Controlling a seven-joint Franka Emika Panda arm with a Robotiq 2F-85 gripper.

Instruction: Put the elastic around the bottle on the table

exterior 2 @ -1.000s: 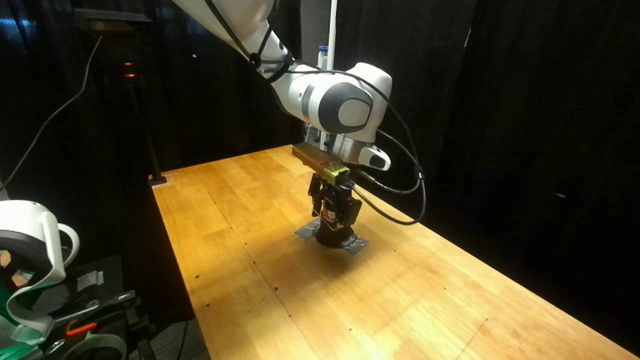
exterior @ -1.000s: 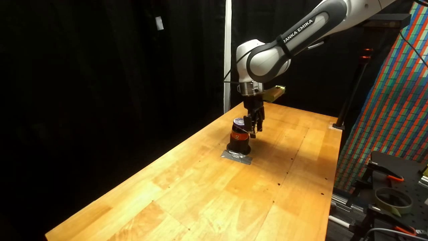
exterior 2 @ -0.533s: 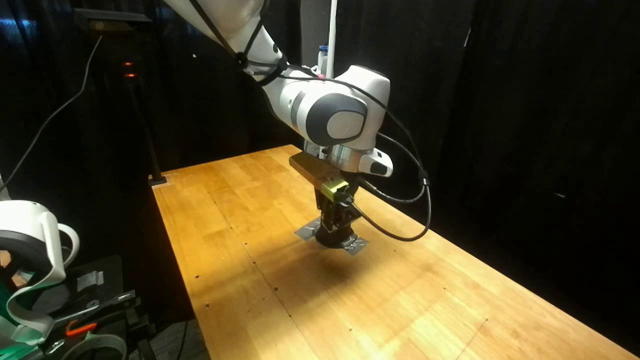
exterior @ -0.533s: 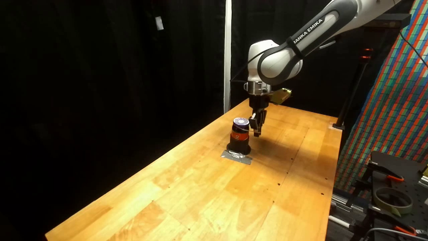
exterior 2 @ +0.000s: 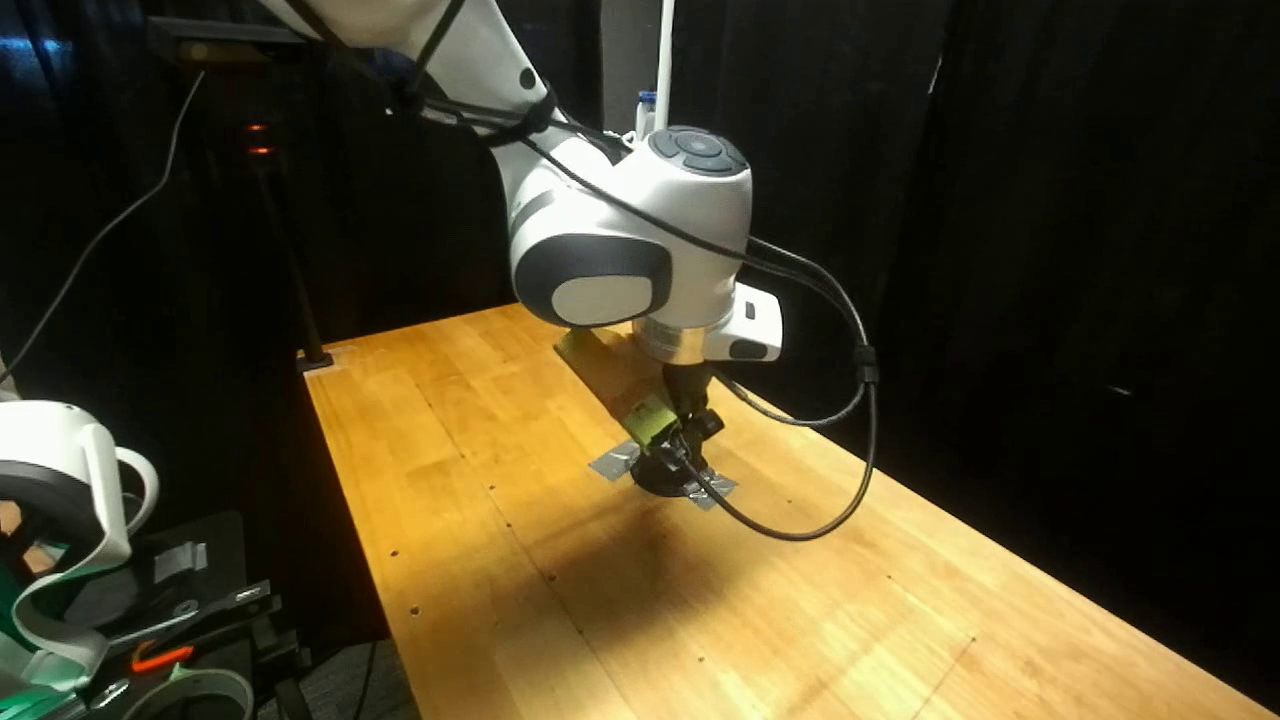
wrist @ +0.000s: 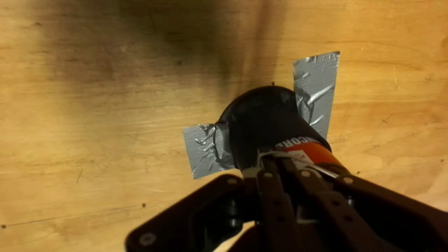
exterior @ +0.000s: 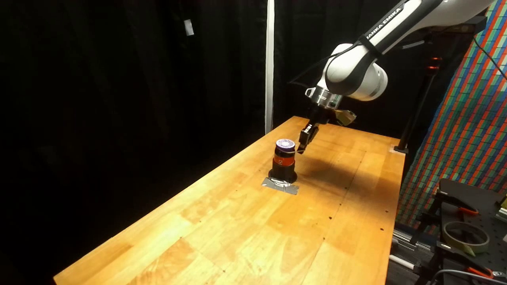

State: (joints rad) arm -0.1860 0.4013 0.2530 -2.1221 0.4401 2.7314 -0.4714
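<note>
The squat dark bottle (exterior: 284, 161), with its orange-red band and pale top, stands upright on the wooden table (exterior: 237, 221). Just beside its upper part is my gripper (exterior: 302, 149), tilted and apart from the lid. In the wrist view the gripper (wrist: 278, 159) has its fingers drawn together, and the pale elastic (wrist: 324, 170) loops over the outside of the fingertips. From there it runs to the bottle's neck, where a thin line crosses below the lid; its far side is hidden. The wrist hides most of the bottle (exterior 2: 658, 480) in an exterior view.
Grey tape strips (wrist: 210, 150) hold the bottle's foot to the table. A black cable (exterior 2: 800, 535) loops out from the wrist. A thin dark post (exterior: 414, 114) rises at a table corner. A dark cart with a tape roll (exterior: 465, 237) stands beside the table.
My gripper's fingers have come together from a wide spread. The wrist has tilted, and the fingertips have drawn slightly away from the bottle. The elastic now runs as a short stretch between them.
</note>
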